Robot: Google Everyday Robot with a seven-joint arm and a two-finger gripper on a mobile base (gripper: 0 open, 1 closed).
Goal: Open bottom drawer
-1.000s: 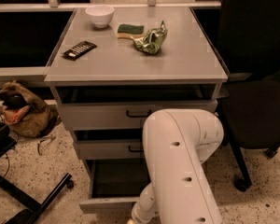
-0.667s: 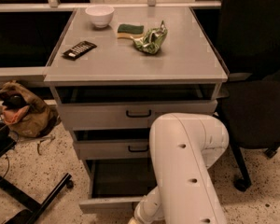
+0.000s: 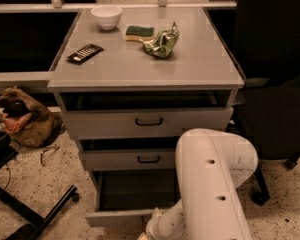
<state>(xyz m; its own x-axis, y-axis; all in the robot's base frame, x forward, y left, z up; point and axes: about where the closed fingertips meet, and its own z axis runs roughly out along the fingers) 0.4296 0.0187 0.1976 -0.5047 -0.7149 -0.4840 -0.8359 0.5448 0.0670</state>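
Observation:
The bottom drawer (image 3: 116, 217) of the grey cabinet is pulled out, and its dark interior (image 3: 135, 189) shows. Its slim grey front panel is near the bottom edge of the camera view. Its handle is hidden behind my arm. My white arm (image 3: 215, 184) comes down in front of the cabinet's right side. My gripper (image 3: 151, 232) is at the very bottom edge, at the centre of the bottom drawer's front panel, mostly cut off by the frame.
The top drawer (image 3: 149, 121) and middle drawer (image 3: 148, 159) stand slightly ajar. On the cabinet top lie a white bowl (image 3: 106, 16), a sponge (image 3: 139, 32), a green chip bag (image 3: 161, 41) and a dark bar (image 3: 85, 53). A black chair (image 3: 275, 84) stands right, a brown bag (image 3: 22, 116) left.
My arm has shifted a little to the right and down. The bottom drawer stays pulled out about as far as before.

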